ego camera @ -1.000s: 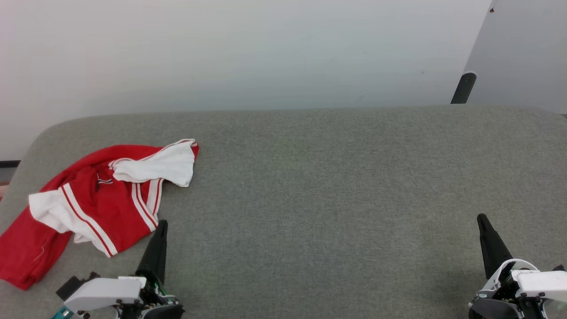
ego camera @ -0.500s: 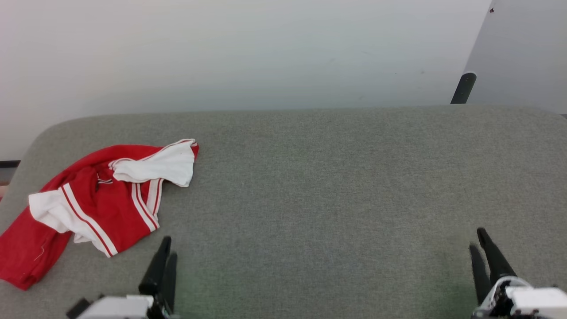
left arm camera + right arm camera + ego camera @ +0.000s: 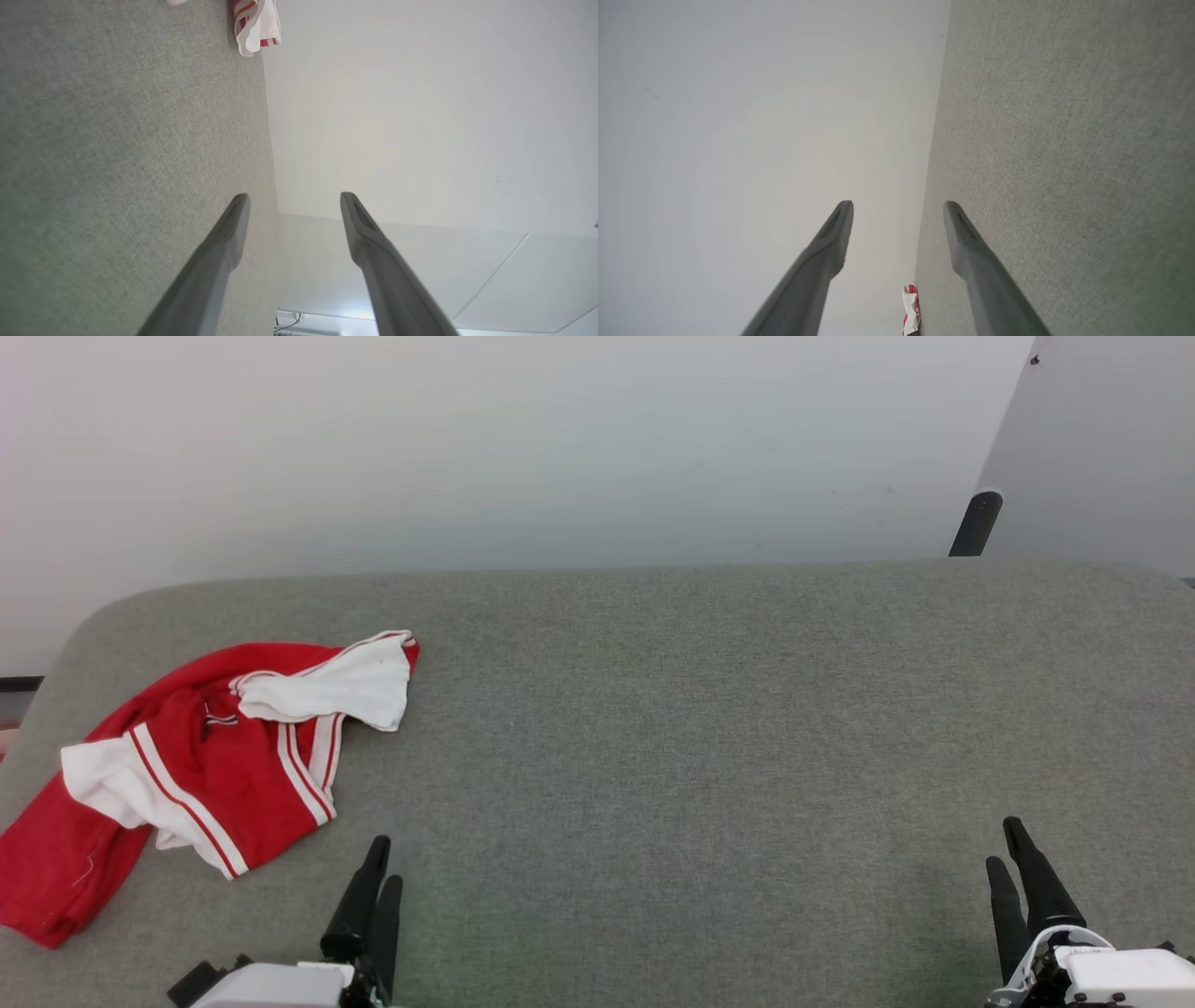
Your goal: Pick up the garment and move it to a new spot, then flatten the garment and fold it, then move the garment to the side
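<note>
Left gripper (image 3: 386, 861) and right gripper (image 3: 1003, 843) are parted and empty. The left one should probably pinch a raised fold of the crumpled shirt (image 3: 196, 756), not flat cloth.

Wide grey fabric surface (image 3: 709, 728) here, rounded at its far left corner. Lying on it, at the left end, the garment (image 3: 219, 765): crumpled, red body bunched up, one white striped sleeve flopped across the top, another white sleeve low, red cloth trailing toward the surface's left edge
</note>
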